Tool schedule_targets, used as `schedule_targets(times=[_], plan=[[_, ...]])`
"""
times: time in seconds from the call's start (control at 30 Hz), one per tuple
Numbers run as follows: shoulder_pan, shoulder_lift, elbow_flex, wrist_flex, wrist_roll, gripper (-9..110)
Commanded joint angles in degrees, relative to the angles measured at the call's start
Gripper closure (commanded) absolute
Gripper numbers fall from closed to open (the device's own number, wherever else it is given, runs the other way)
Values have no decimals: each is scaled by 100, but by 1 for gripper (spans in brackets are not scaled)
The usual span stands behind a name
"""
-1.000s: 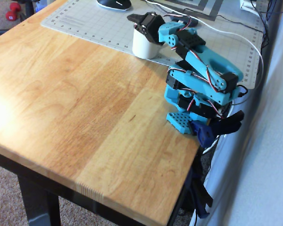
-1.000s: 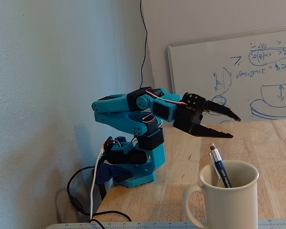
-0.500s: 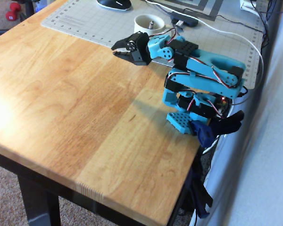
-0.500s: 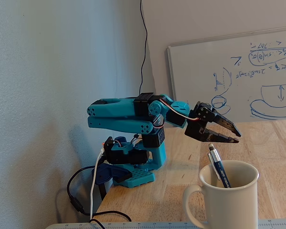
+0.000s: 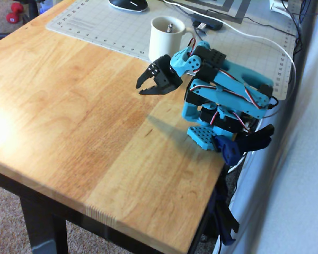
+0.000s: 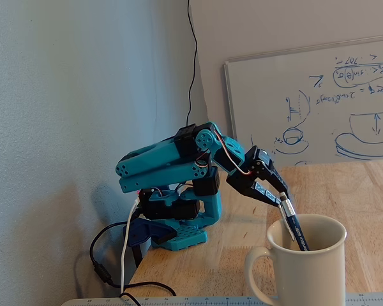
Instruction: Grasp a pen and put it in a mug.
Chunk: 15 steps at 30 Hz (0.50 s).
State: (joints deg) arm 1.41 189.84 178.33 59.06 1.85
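Standing tilted inside the mug (image 5: 166, 37), the pen (image 6: 293, 224) leans on the rim. Seen from overhead, the gripper (image 5: 144, 85) hangs empty, jaws parted, at the mug's seven o'clock over the table (image 5: 74, 121).

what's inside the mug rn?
The pen stands tilted inside the mug, silver end up, leaning on the rim. Its lower part and the mug's bottom are hidden by the wall. The hand is empty.
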Motion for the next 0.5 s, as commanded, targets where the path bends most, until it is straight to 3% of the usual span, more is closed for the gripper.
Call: schedule_targets(times=[0.0,0.47], plan=[[-53,193,-343,483,62,98],[-35,211,158,782,53,98]])
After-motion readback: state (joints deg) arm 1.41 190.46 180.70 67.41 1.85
